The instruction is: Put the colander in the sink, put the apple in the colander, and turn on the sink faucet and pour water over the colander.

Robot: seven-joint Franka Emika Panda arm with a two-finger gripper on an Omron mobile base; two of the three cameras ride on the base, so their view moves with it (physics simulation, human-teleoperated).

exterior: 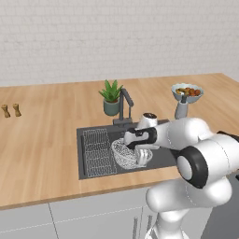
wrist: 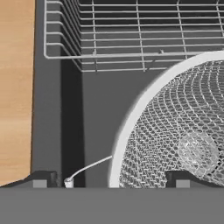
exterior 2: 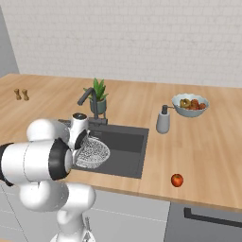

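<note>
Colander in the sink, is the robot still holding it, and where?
Nothing is held. The gripper stands open, its fingers on either side of the colander rim without pinching it. The colander sits in the sink.

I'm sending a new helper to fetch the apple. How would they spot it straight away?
Start at the dark sink set in the wooden counter, then look right along the counter's front edge. The apple lies there alone, small, round and red, well apart from the fruit bowl further back.
</note>
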